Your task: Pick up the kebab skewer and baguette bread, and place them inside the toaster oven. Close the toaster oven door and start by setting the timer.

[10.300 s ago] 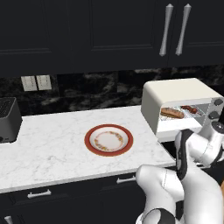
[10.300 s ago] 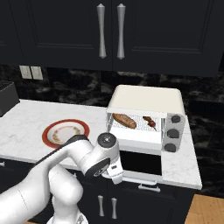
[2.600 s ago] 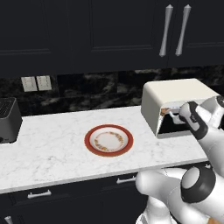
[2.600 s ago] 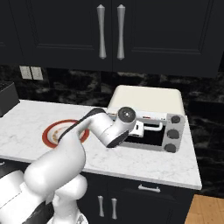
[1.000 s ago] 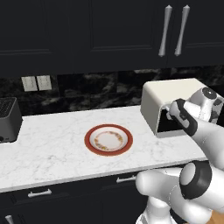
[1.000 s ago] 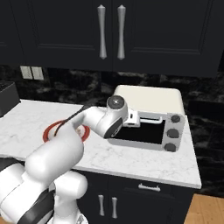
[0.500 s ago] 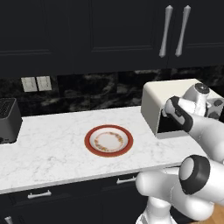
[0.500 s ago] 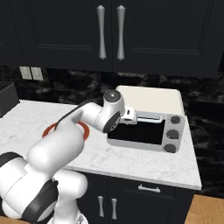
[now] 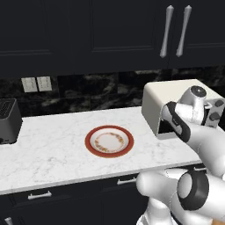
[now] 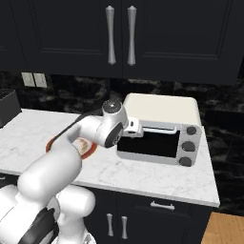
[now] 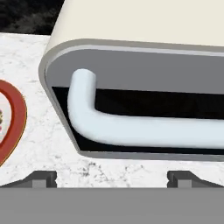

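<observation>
Now, door: toaster oven door (image 10: 151, 143) shut
Plate: plate (image 9: 109, 141) bare
Jaws: gripper (image 11: 111, 177) wide, holding nothing
Left: timer knob (image 10: 191, 130)

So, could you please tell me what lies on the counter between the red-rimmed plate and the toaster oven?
Bare white marble: nothing sits between the plate and the toaster oven in the left base view.

The toaster oven door (image 10: 148, 143) stands shut, its silver handle (image 11: 144, 127) barring the front. Left of the toaster oven (image 9: 176, 99), open marble counter (image 9: 52, 154) runs past the plate (image 9: 109, 140) to the dark toaster (image 9: 9, 121).
</observation>
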